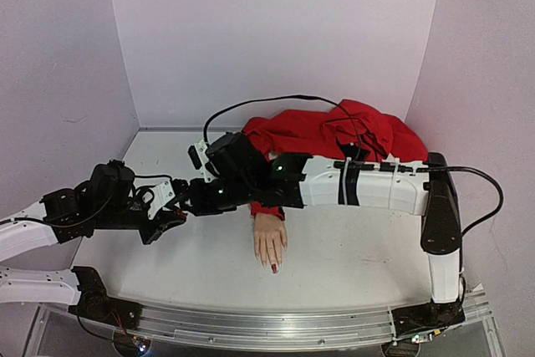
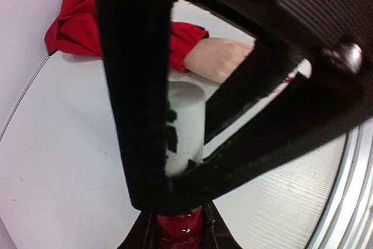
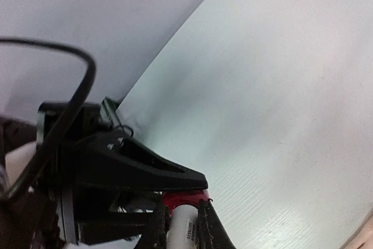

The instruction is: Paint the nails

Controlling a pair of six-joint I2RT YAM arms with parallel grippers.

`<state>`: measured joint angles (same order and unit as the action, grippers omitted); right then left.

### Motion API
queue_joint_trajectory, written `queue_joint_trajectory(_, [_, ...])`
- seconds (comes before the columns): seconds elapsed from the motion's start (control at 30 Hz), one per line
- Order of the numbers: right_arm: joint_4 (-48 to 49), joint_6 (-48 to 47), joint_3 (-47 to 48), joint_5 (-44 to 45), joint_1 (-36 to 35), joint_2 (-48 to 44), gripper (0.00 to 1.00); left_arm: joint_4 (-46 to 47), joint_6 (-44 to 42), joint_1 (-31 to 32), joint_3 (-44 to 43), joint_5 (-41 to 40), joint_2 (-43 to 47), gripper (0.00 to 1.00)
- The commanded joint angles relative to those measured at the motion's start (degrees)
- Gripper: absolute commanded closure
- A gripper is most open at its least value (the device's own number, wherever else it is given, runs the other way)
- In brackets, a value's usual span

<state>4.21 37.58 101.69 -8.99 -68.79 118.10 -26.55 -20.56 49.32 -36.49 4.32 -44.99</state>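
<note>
On the white counter lies a red sleeve with its mannequin hand. The left pincer is clamped on the polish bottle, the right pincer on its white cap. The nails lie to their right, apart.

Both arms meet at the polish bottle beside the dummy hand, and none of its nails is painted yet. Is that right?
Not quite. The top view shows one nail on the dummy hand already dark red, at a fingertip toward the near edge. The rest stands.
</note>
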Motion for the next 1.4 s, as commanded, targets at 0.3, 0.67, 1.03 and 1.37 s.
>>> queue_joint_trajectory(0.3, [1.9, 18.3, 3.7, 22.6, -5.4, 3.5, 0.88, 24.9, 0.1, 1.7, -4.3, 2.3, -1.4, 1.00])
queue_joint_trajectory(0.67, [2.1, 9.3, -11.8, 23.3, -2.3, -16.8, 0.30, 14.4, 2.1, 1.7, -10.8, -7.7, -10.3, 1.00])
queue_joint_trajectory(1.03, [9.1, -20.3, -23.6, -6.1, 3.9, -29.0, 0.02, 14.0, 1.6, 1.6, -10.9, 15.0, -9.4, 1.00])
queue_joint_trajectory(1.37, [9.3, -32.1, -24.0, -28.1, 7.0, -28.9, 0.18, 13.6, 2.5, 1.6, -12.0, 40.1, -11.6, 1.00])
